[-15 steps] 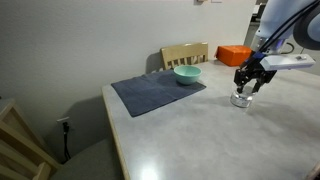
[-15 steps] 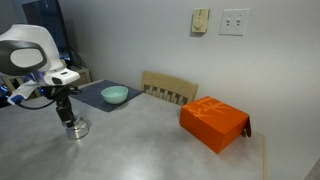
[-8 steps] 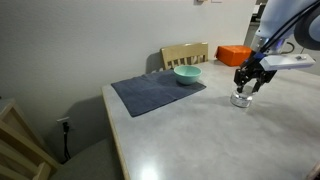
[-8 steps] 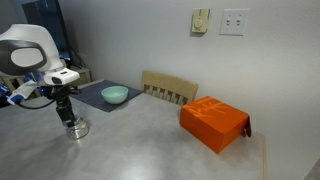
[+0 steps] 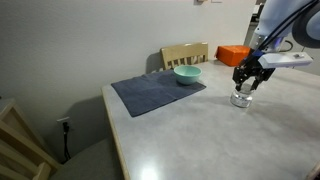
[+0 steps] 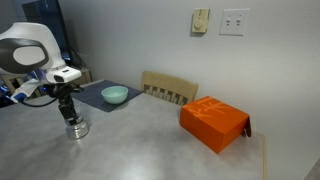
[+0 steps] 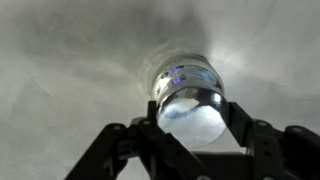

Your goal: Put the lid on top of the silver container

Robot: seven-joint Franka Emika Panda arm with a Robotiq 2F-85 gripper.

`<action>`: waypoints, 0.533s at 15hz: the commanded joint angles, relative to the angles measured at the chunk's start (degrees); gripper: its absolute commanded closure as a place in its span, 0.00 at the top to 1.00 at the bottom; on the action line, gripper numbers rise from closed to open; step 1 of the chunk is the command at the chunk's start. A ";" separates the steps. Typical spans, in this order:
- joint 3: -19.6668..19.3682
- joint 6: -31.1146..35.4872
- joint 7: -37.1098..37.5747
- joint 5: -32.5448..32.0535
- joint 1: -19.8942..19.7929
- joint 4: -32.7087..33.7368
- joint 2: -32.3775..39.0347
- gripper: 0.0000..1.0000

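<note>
The silver container (image 5: 241, 100) stands on the pale table, right of the mat; it also shows in an exterior view (image 6: 77, 129). My gripper (image 5: 246, 88) (image 6: 70, 116) hangs straight down right over it. In the wrist view my fingers (image 7: 193, 105) sit on both sides of the round shiny lid (image 7: 190, 125) and are shut on it. The container's shiny wall (image 7: 185, 72) shows just past the lid, directly under it. I cannot tell whether the lid rests on the rim or hovers just above it.
A teal bowl (image 5: 187, 74) (image 6: 115, 95) sits on a dark mat (image 5: 150, 95) (image 6: 92, 97) near the container. An orange box (image 5: 234, 54) (image 6: 214, 123) lies further along the table. A wooden chair (image 5: 185, 53) (image 6: 170, 88) stands at the table's far edge.
</note>
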 commanded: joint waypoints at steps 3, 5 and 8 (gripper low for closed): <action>0.63 -0.24 -2.44 0.66 -1.29 1.06 0.76 0.44; 0.89 -0.18 -3.35 1.28 -1.67 1.34 1.21 0.44; 1.36 -0.48 -5.39 2.66 -2.25 2.36 2.48 0.44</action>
